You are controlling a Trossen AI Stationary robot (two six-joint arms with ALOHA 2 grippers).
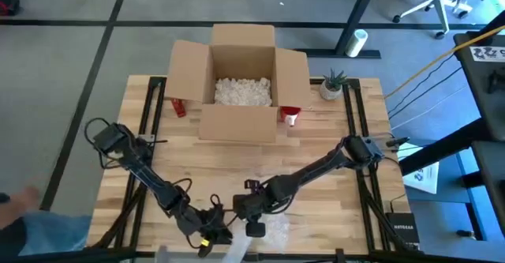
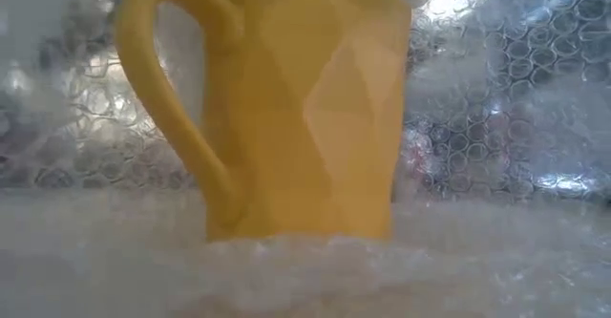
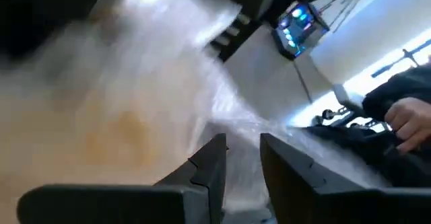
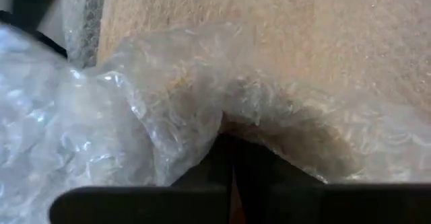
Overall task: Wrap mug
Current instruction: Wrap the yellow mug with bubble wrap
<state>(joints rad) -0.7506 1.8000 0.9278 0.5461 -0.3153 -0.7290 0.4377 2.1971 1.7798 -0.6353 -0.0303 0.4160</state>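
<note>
An office or lab is showing here — grey carpet (image 1: 63, 58), desk legs (image 1: 355, 10), a swivel chair (image 1: 430, 6), cables (image 1: 426, 81) trailing.

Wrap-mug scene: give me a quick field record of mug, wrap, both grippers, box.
mug: yellow faceted ceramic mug, upright, handle on the picture's left in the low view
wrap: clear bubble wrap sheet, under and behind the mug, at the near table edge
left gripper: left gripper low at the near edge beside the mug, fingers slightly apart with wrap between them
right gripper: right gripper closed on a bunched fold of wrap
box: open cardboard box at the far side, white packing peanuts inside
table: wooden slat table
</note>
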